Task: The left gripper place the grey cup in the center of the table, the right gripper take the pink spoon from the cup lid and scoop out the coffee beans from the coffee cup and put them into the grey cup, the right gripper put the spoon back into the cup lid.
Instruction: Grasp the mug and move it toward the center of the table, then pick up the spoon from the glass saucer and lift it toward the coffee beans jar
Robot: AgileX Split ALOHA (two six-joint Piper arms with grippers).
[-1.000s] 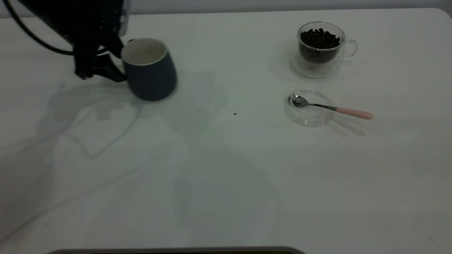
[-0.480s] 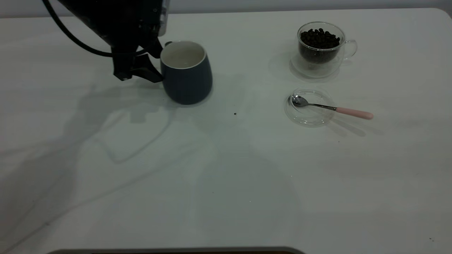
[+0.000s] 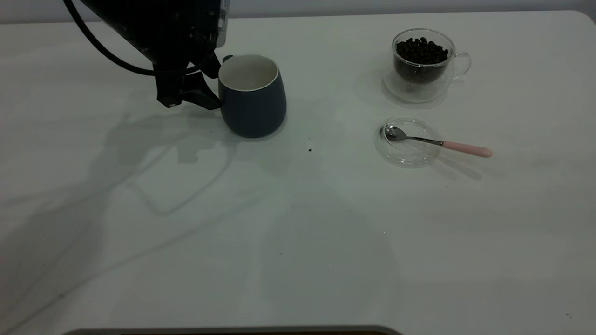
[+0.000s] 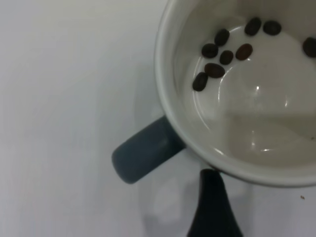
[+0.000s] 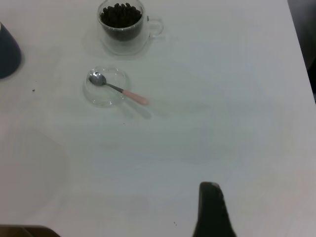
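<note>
The grey cup (image 3: pixel 252 100) stands upright left of the table's middle; in the left wrist view (image 4: pixel 168 98) it holds several coffee beans (image 4: pixel 215 69). My left gripper (image 3: pixel 205 93) is against the cup's left side by the handle (image 4: pixel 143 153), and one finger (image 4: pixel 212 202) touches the outer wall. The glass coffee cup (image 3: pixel 421 65) full of beans stands at the far right. The pink spoon (image 3: pixel 437 143) lies with its bowl in the clear cup lid (image 3: pixel 407 151). Only one finger (image 5: pixel 212 210) of my right gripper shows, high above bare table, far from the spoon (image 5: pixel 118 89).
A loose dark speck (image 3: pixel 310 150) lies on the white table (image 3: pixel 298 232) between the grey cup and the lid. The right wrist view also shows the coffee cup (image 5: pixel 121 22), the lid (image 5: pixel 106 96) and an edge of the grey cup (image 5: pixel 7 54).
My left gripper has carried the grey cup to the right; the cup was tilted one second ago and now stands upright. The spoon, lid and coffee cup have not moved.
</note>
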